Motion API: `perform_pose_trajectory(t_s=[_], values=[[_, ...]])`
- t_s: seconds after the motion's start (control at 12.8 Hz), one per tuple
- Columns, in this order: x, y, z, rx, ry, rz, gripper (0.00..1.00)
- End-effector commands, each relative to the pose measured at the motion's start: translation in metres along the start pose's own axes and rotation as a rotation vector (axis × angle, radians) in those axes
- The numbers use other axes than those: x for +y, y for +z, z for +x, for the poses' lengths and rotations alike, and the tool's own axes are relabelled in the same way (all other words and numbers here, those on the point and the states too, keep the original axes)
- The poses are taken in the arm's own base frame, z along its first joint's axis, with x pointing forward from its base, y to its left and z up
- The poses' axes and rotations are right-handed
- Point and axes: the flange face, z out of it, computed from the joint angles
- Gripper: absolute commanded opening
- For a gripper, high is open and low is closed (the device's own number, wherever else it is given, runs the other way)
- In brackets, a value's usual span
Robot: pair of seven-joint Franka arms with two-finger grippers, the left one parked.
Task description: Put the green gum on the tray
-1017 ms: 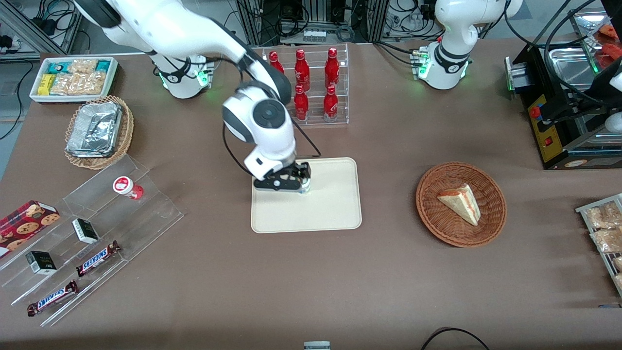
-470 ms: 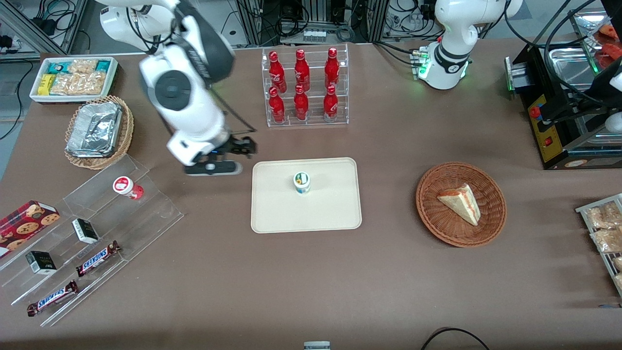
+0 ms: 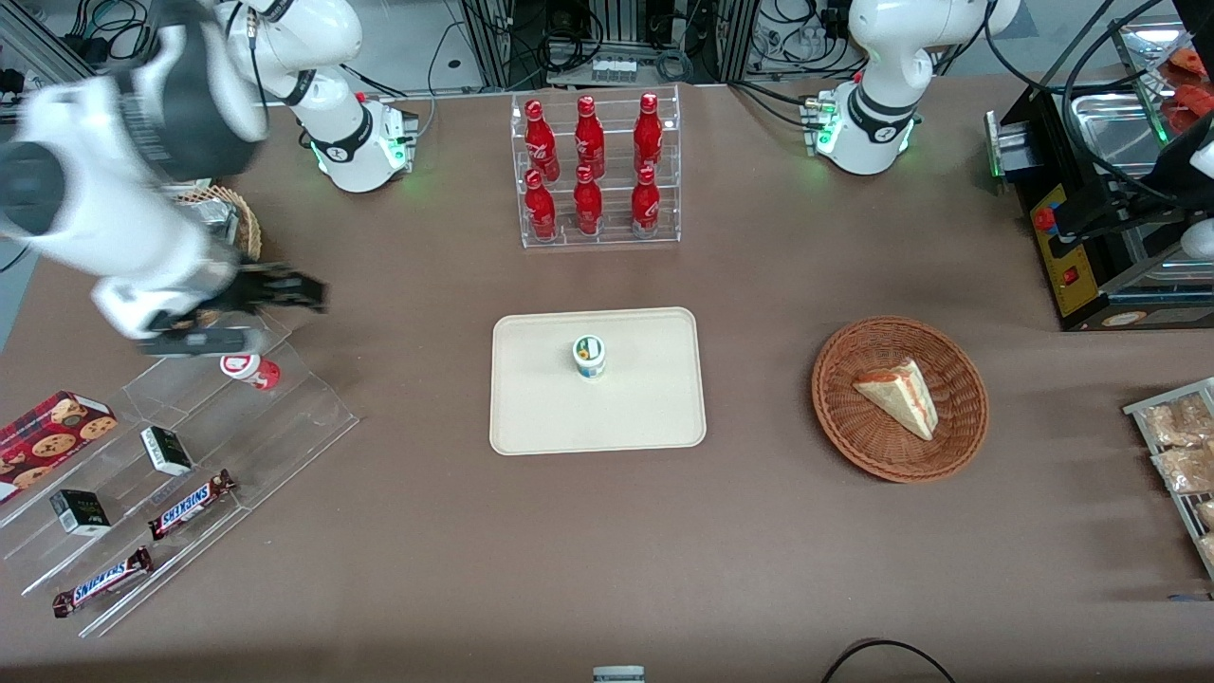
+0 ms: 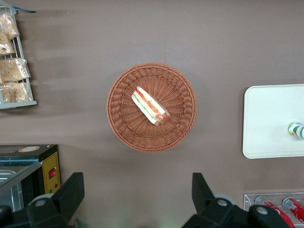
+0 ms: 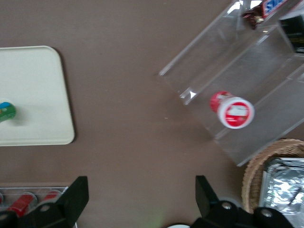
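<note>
The green gum [image 3: 589, 357] stands upright on the cream-beige tray [image 3: 654, 417], near its middle; its lid is white and green. It also shows in the right wrist view [image 5: 6, 111] on the tray [image 5: 33, 95], and in the left wrist view [image 4: 297, 129] on the tray [image 4: 270, 118]. My gripper [image 3: 285, 289] is open and empty, high above the table toward the working arm's end, well apart from the tray. Its fingers [image 5: 76, 197] stand wide apart over bare tabletop.
A white-lidded red gum bottle [image 3: 248, 365] sits on a clear acrylic stand [image 3: 285, 417] with Snickers bars [image 3: 190, 503] and small boxes. A wicker basket with foil [image 3: 190, 256], a rack of red bottles [image 3: 593, 171], and a basket with a sandwich [image 3: 899, 396] stand around.
The gripper let go of the green gum on the tray, rose and swung away toward the working arm's end of the table. The gum stays upright on the tray.
</note>
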Motion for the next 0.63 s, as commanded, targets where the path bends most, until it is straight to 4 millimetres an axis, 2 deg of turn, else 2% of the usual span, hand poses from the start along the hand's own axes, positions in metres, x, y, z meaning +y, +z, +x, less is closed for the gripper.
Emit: perform_pose_trajectory(t_s=[0.0, 0.23, 0.55], values=[[0.026, -0.033, -0.004, 0.005, 0.017, 0.024, 1.0], [0.07, -0.045, 0.001, 0.026, 0.062, 0.035, 1.0], [0.094, -0.052, 0.001, 0.042, 0.101, 0.041, 1.0]])
